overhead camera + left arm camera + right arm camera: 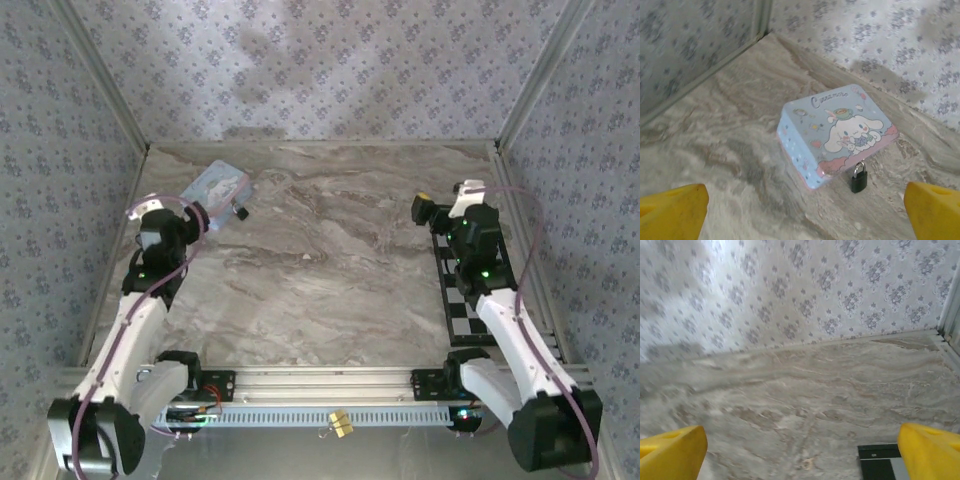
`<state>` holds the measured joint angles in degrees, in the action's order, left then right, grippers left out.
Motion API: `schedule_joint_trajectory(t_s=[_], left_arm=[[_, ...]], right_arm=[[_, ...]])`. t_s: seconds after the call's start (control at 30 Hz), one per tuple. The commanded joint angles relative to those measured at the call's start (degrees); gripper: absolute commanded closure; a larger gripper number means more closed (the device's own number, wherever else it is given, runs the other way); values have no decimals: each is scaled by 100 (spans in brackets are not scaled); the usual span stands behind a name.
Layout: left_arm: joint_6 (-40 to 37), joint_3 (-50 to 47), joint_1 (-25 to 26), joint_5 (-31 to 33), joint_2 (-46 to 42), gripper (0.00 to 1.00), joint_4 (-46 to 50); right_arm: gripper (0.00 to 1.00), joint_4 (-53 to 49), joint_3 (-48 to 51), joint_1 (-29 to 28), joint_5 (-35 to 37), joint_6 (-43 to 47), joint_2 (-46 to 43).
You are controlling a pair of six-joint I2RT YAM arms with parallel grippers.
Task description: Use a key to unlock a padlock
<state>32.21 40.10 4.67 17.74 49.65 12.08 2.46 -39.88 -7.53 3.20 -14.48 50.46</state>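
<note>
Top view: left claw is at the far left of the desk; how far it is spread is hard to tell from here. The pale blue tin is just beyond the claw, set askew. The padlock is just right of the claw, at the tin's near right corner. Right claw is at the far right, well apart from the padlock. A checkerboard lies on the near side of it, under the arm. A brass lock sits on the base rail, well to the near side of both claws, between the arms.

Left wrist: left claw is spread wide with its yellow fingers at both lower corners, pinching nothing. The padlock is ahead and slightly right of centre, upright with its shackle up, against the tin's near edge. The tin's cartoon lid faces up.

Right wrist: right claw is spread wide, fingers low at both corners with nothing between. Ahead is bare desk up to the wall. The checkerboard corner is just inside the right finger.
</note>
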Motion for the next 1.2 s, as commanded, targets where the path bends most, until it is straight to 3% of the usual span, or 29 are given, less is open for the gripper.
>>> schedule_joint_trajectory(t_s=[0.0,0.13,0.2,0.43,0.53,0.77,1.17], left_arm=[[1101,-52,-197,-477,-315,0,1620],[520,-634,-244,-2086,-730,0,1021],[428,-817,-41,-2361,-771,0,858],[-173,-1188,1340,-2089,-484,0,250],[-396,-1414,1634,-2006,-350,0,-170],[-500,-1646,1753,-1871,-244,0,-528],[-355,-1671,1766,-1988,-399,0,-522]], right_arm=[[1,-1553,121,213,13,-1691,-379],[1,-1593,274,433,-328,-1435,-501],[1,-1940,97,324,-296,-1389,-325],[3,-2582,-674,-857,849,-1429,1014],[5,-2624,-1101,-1240,1213,-1573,1790],[13,-3407,-2501,-1396,1478,-2357,3787],[33,-4271,-4262,-1292,1713,-2684,5916]])
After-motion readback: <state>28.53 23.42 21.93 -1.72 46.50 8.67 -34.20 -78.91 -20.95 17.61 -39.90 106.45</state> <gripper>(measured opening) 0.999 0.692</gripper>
